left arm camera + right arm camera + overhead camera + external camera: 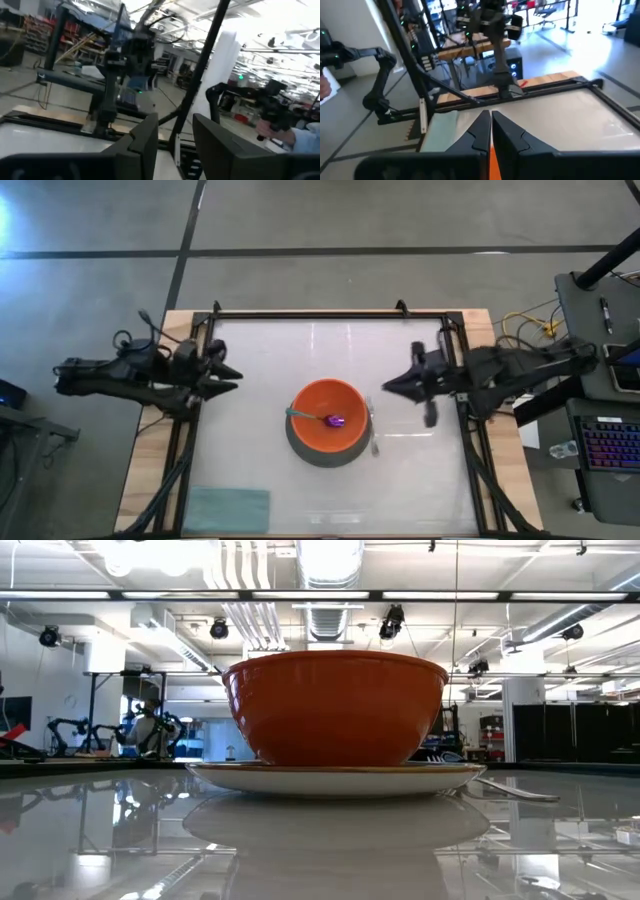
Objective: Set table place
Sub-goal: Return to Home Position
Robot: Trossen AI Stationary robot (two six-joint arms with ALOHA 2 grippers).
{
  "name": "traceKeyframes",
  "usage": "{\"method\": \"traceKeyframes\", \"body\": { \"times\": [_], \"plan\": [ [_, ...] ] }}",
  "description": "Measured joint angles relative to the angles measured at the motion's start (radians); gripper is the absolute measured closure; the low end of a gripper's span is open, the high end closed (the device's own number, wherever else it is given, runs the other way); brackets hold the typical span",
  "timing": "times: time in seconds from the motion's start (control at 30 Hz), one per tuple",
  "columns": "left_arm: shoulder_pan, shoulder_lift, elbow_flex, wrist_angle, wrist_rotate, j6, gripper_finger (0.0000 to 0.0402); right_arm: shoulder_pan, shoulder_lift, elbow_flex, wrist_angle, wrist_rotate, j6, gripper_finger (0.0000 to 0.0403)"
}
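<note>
A bright orange bowl (345,402) stands on a round grey-green plate (325,455) at the middle of the white table (260,360); the bowl (335,705) and the plate (335,777) fill the low view. A spoon lies in the bowl, its purple head (336,421) on the bottom and its teal handle (303,415) toward the left rim. A small silver fork (373,435) lies on the table beside the plate's right edge. My left gripper (236,376) is open and empty at the table's left edge. My right gripper (387,387) is shut and empty, just right of the bowl.
A teal cloth (228,508) lies flat at the table's near left corner. The black frame (330,313) runs around the table top. A keyboard (610,448) and cables are on a stand off the table's right side.
</note>
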Motion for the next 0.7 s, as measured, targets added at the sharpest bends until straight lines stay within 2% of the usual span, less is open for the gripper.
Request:
{"method": "traceKeyframes", "body": {
  "times": [0.23, 0.3, 0.37, 0.43, 0.7],
  "plan": [
    [0.000, -0.232, -0.109, -0.028, -0.074, 0.047, 0.0294, -0.011, -0.316, -0.324, 0.198, 0.008, 0.007, 0.0394],
    [0.000, -0.273, -0.167, 0.039, -0.082, 0.055, 0.0294, -0.011, -0.381, -0.410, 0.265, 0.007, 0.007, 0.0394],
    [0.000, -0.302, -0.250, 0.061, -0.107, 0.063, 0.0294, -0.012, -0.429, -0.487, 0.323, 0.009, 0.003, 0.0394],
    [0.000, -0.336, -0.310, 0.152, -0.127, 0.074, 0.0294, -0.011, -0.471, -0.551, 0.357, 0.009, 0.005, 0.0394],
    [0.000, -0.487, -0.552, 0.307, -0.129, 0.047, 0.0294, -0.011, -0.610, -0.730, 0.489, 0.010, 0.006, 0.0394]
  ]
}}
